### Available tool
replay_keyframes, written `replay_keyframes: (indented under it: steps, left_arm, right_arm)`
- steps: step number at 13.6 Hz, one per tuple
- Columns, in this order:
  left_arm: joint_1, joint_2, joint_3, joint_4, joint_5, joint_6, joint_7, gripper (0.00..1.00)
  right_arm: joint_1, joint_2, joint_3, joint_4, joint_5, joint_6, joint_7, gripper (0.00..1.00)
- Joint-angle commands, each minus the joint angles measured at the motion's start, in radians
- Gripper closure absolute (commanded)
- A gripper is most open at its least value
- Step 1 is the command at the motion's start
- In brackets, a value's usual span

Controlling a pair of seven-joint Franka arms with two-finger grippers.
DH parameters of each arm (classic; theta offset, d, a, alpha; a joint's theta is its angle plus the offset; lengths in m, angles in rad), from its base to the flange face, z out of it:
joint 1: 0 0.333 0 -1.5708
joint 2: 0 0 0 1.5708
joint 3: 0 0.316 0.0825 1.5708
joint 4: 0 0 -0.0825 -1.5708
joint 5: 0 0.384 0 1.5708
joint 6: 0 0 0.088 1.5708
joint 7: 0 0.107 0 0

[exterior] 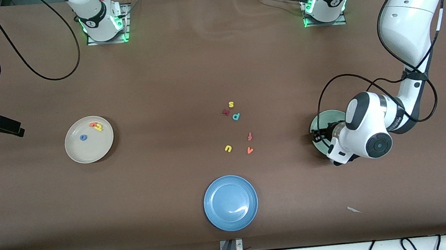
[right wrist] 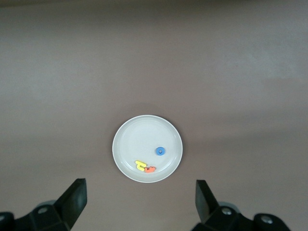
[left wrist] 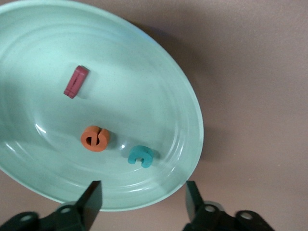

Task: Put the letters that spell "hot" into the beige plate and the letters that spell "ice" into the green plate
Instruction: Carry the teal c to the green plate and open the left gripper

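- The left pincer (left wrist: 142, 204) hangs over the green plate (left wrist: 163, 77) with its fingers spread wide and nothing between them.
- In that plate lie the maroon i (left wrist: 76, 82), the orange e (left wrist: 95, 138) and the teal c (left wrist: 140, 156).
- The right pincer (right wrist: 139, 202), also open and empty, waits above the beige plate (exterior: 80, 150), where the blue o (exterior: 83, 137) lies apart from the touching yellow h (exterior: 99, 127) and orange t (exterior: 92, 124).
- On the desk (exterior: 159, 73), the blue plate (exterior: 215, 212) sits at six o'clock from the loose letters.

Plates: three — beige plate (exterior: 89, 139), green plate (left wrist: 159, 86), blue plate (exterior: 230, 202).
Letters in beige: three. Letters in green: three. Loose letters on table (exterior: 184, 75): six. Grippers: two.
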Motion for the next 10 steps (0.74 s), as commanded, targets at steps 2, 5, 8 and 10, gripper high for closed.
replay_keyframes:
  steps: [2, 5, 8, 10]
  left_arm:
    - [0.001, -0.094, -0.021, -0.016, -0.006, -0.015, 0.041, 0.00]
    - [0.003, -0.138, -0.027, -0.011, -0.006, -0.015, 0.104, 0.00]
    - [0.015, -0.169, -0.026, -0.011, -0.006, -0.015, 0.190, 0.00]
    - [0.015, -0.221, -0.024, -0.026, -0.006, -0.027, 0.320, 0.00]
  right_arm:
    - [-0.011, -0.014, 0.006, 0.003, 0.005, -0.004, 0.002, 0.00]
    - [-0.011, -0.014, 0.006, 0.003, 0.005, -0.001, 0.002, 0.00]
    - [-0.011, -0.014, 0.006, 0.003, 0.005, 0.002, 0.002, 0.00]
    - [-0.011, -0.014, 0.005, 0.005, 0.005, 0.001, 0.002, 0.00]
